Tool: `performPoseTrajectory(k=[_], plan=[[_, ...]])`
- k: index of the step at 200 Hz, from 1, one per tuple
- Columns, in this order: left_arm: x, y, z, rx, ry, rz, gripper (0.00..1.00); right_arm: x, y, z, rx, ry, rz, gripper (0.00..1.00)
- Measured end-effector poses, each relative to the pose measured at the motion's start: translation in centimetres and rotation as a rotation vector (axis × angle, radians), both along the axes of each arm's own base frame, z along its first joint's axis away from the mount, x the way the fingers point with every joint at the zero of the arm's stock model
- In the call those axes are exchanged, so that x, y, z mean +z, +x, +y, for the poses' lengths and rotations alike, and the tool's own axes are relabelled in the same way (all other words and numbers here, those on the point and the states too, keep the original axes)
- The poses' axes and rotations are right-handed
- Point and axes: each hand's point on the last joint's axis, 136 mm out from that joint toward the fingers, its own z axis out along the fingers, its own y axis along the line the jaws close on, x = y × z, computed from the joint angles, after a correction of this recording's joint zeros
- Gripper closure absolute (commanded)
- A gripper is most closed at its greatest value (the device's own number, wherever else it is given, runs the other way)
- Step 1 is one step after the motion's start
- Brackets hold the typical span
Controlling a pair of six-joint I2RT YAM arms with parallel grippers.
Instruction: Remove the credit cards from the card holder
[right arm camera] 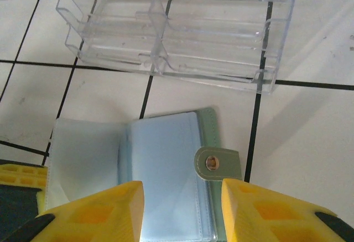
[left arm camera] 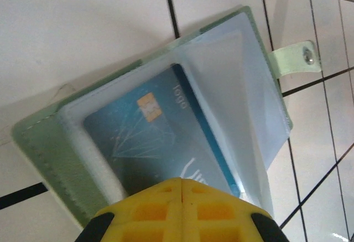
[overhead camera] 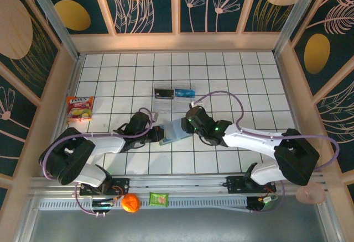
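Right gripper [right arm camera: 180,193] is hanging with its yellow jaws spread apart, gripping nothing, straddling the open card holder [right arm camera: 166,170], which is lying on the white tiled table [right arm camera: 310,142]. Left gripper [left arm camera: 182,189] is sitting closed, fingertips together at the holder's near edge. A blue credit card [left arm camera: 144,137] is lying inside one of the holder's clear sleeves, showing a gold chip and a small word that is reading like "logo". Just beyond the holder, a clear plastic tray [right arm camera: 166,48] is holding a dark card [overhead camera: 163,93] and a bright blue card [overhead camera: 184,93] in its far compartments.
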Motion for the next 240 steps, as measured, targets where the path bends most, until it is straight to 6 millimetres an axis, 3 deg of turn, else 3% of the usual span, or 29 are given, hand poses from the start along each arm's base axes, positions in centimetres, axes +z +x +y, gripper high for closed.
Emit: performPoseTrajectory(k=[61,85,111,136,169,189,202,216,240], plan=[[4.0,0.5,-4.4,-0.101,-0.084,-0.050,0.99,0.2,0.2,-0.5,-0.008,0.009,0.001,0.60],[2.7,-0.1,-6.9,-0.167,-0.074,-0.013,1.00,0.2,0.2,-1.2,-0.018,0.011,0.000,0.59],[1.0,-0.7,-8.5,-0.211,-0.051,0.033,0.92,0.5,-0.1,-1.7,-0.022,0.021,-0.005,0.59],[1.6,-0.2,-9.0,-0.214,-0.054,0.016,0.92,0.4,-0.3,-1.8,-0.010,0.034,0.007,0.61],[4.4,0.2,-7.9,-0.174,-0.057,-0.066,0.83,-0.3,-1.2,-0.5,0.093,0.061,0.060,0.74],[7.7,0.6,-6.6,-0.122,-0.071,-0.161,0.84,-1.6,-1.7,1.1,0.176,0.061,0.115,0.79],[8.9,1.0,-5.6,-0.085,-0.072,-0.202,0.85,-2.5,-1.9,2.2,0.226,0.056,0.148,0.81],[8.3,1.2,-4.1,-0.045,-0.052,-0.207,0.84,-3.1,-1.9,3.2,0.268,0.048,0.168,0.81],[4.6,0.4,-1.4,-0.001,0.028,-0.139,0.80,-3.9,-1.3,4.8,0.311,0.036,0.189,0.84]])
